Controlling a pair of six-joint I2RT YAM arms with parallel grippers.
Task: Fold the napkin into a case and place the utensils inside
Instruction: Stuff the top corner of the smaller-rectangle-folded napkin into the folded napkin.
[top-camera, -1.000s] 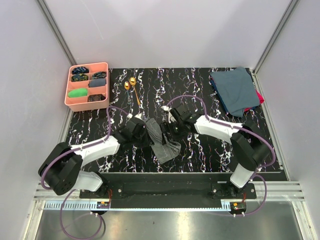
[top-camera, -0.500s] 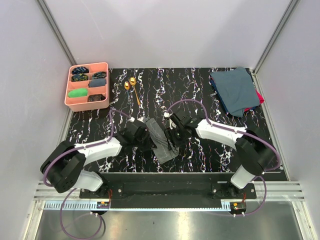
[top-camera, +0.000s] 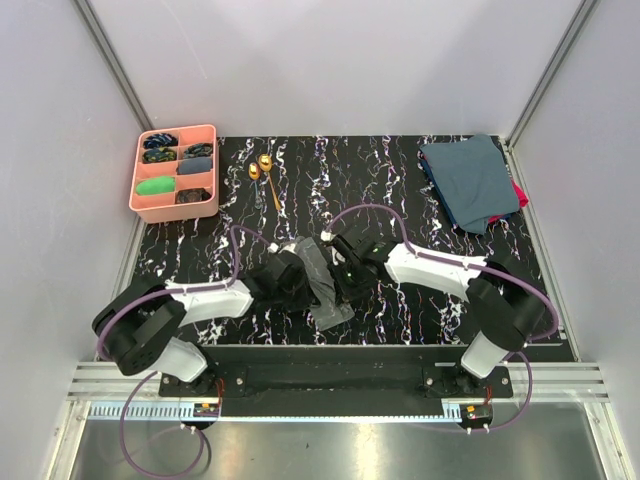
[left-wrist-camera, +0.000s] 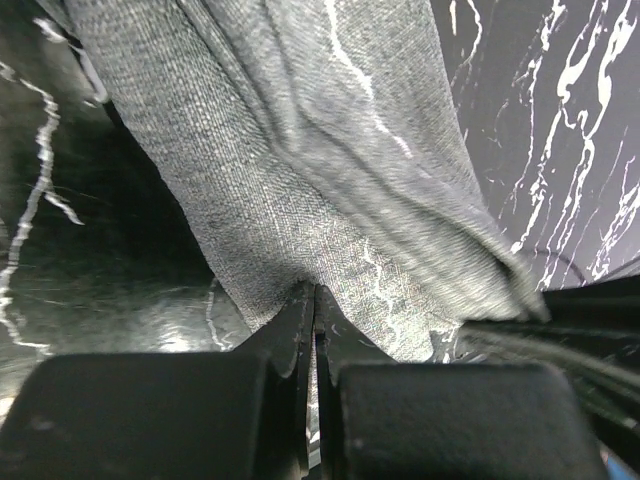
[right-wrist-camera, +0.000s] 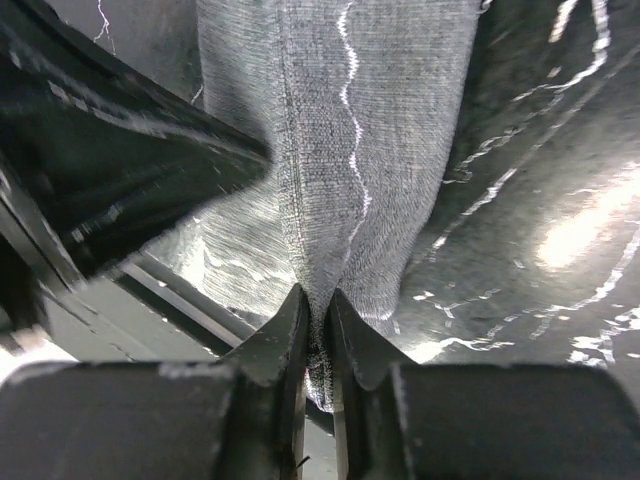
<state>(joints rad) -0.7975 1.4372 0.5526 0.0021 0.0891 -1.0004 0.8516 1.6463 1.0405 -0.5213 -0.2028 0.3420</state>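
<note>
The grey napkin (top-camera: 322, 282) lies as a crumpled, narrow strip on the black marbled table, between my two arms. My left gripper (top-camera: 300, 284) is shut on its left edge; in the left wrist view the cloth (left-wrist-camera: 300, 170) rises from the closed tips of that gripper (left-wrist-camera: 315, 295). My right gripper (top-camera: 341, 274) pinches the opposite side; in the right wrist view a fold of the napkin (right-wrist-camera: 370, 130) sits squeezed in the gripper (right-wrist-camera: 317, 305). Two gold utensils (top-camera: 264, 170) lie side by side at the back of the table, apart from the cloth.
A pink compartment tray (top-camera: 139, 197) with small items stands at the back left. A stack of dark teal cloths (top-camera: 468, 180) over a red one lies at the back right. Grey walls enclose the table on three sides.
My right gripper has closed onto the napkin and moved slightly nearer. My left gripper, holding the cloth, has moved right and nearer. The napkin is now bunched narrower between them.
</note>
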